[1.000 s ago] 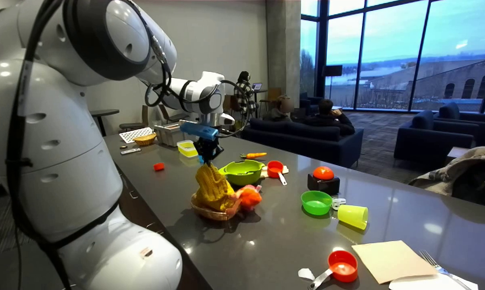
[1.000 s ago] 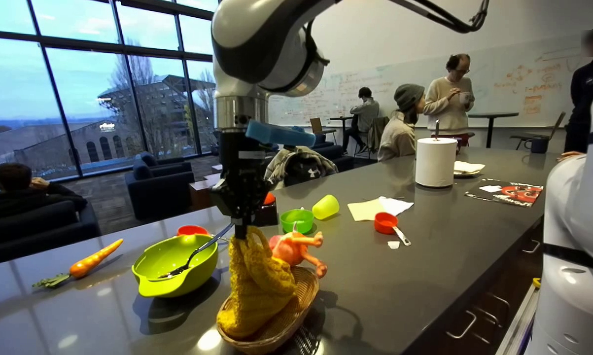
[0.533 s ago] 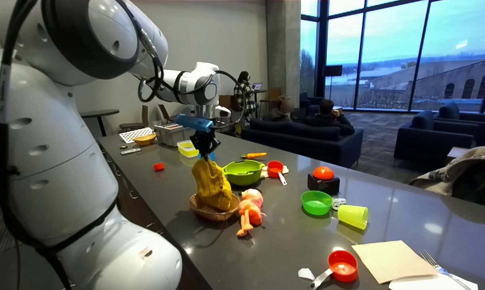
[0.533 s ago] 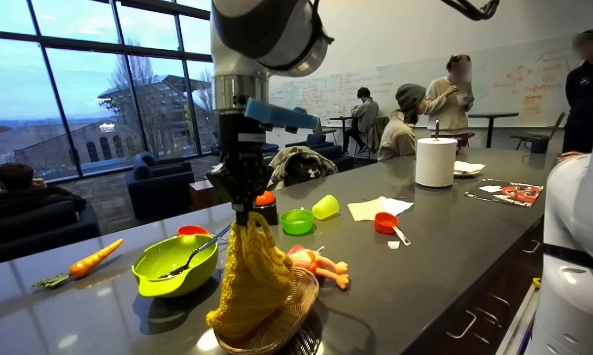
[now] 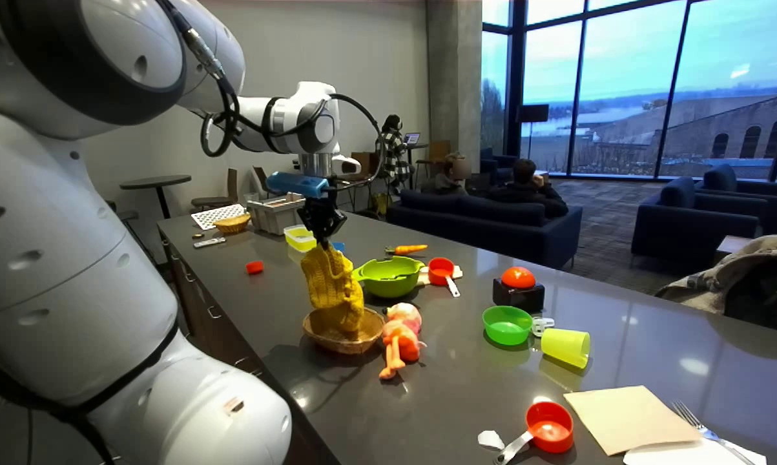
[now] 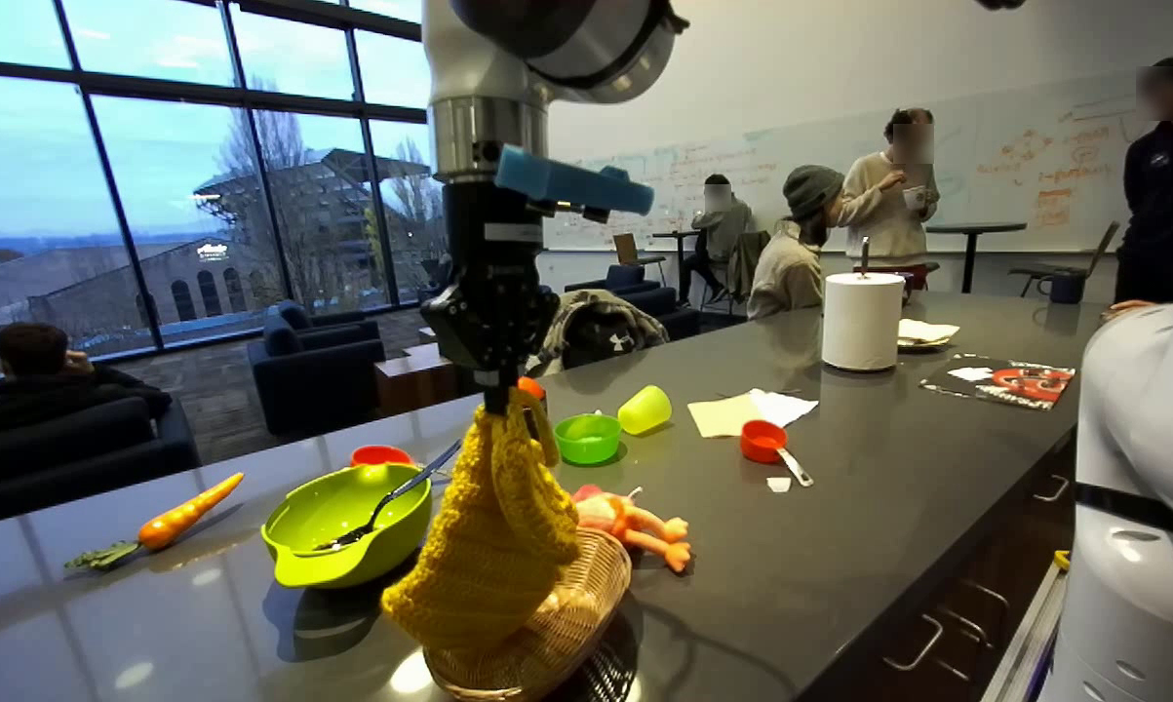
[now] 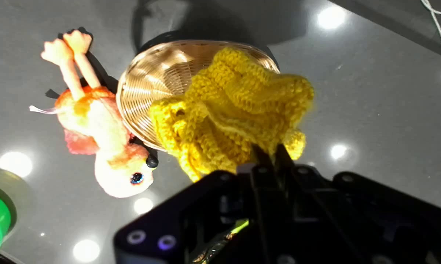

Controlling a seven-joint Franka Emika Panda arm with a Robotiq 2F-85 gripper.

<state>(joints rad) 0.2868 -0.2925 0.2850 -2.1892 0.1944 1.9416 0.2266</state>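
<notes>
Wrist view: one claw (image 7: 268, 151) is seen, its two fingers (image 7: 257, 151) closed almost together, with one yellow knitted cloth (image 7: 224, 121) pinched between the tips. Part of one wicker basket (image 7: 141, 93) is covered by the hanging cloth. Just beside that basket, one plush toy (image 7: 105, 126) is laid on the worktop (image 7: 370, 91), two legs (image 7: 68, 75) and one eye (image 7: 136, 178) shown. One green bowl (image 7: 2, 216) is cut off by the view's edge.

In an exterior view, the cloth is held up by the claw, its lower end hung over the wicker basket; whether that basket is touched cannot be told. Near it, one lime bowl (image 5: 391, 281) is seen, with one carrot (image 5: 409, 249) beyond. One yellow cup (image 5: 566, 347) is tipped on its side, near one red button (image 5: 517, 278) on one black box (image 5: 517, 298). A second basket (image 5: 232, 224) is placed toward the worktop's far end.

In an exterior view, one utensil (image 6: 415, 479) is propped in the lime bowl. Two red measuring cups (image 6: 763, 444) can be counted, one partly hidden behind that bowl, and one paper roll (image 6: 861, 322) is stood upright farther along.
</notes>
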